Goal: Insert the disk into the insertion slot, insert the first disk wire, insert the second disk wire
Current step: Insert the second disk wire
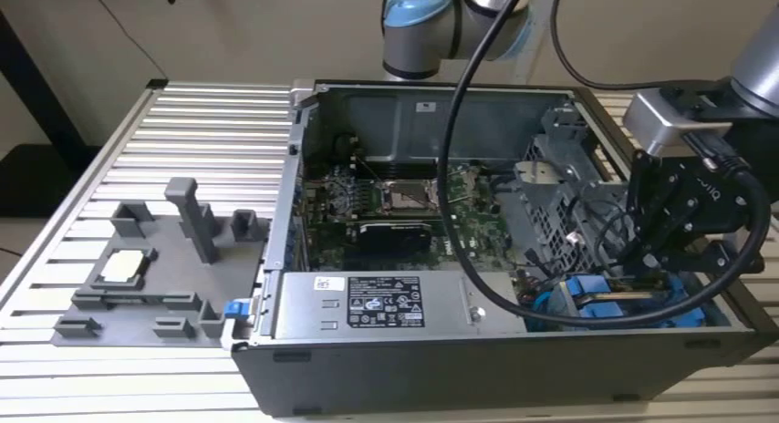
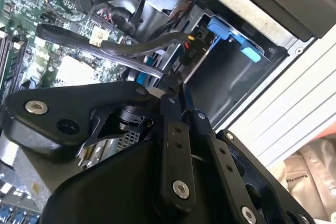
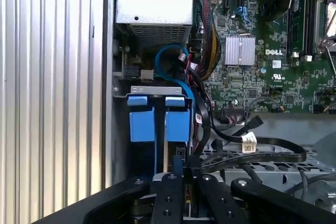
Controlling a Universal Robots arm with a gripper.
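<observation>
Pincer (image 3: 181, 182), fingers narrow, perhaps pinching a wire, hangs just above the blue-framed disk (image 3: 157, 116) seated in its slot (image 3: 157, 91). Wire insertion seems in hand, needing careful connector alignment.

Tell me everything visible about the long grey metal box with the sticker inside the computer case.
The grey metal box is a long sheet-metal block lying flat inside the open computer case, along the case wall nearest the exterior view's camera. Its top face carries a black-and-white sticker and a small white label. A thick black cable crosses in front of its end at the exterior view's right.
</observation>
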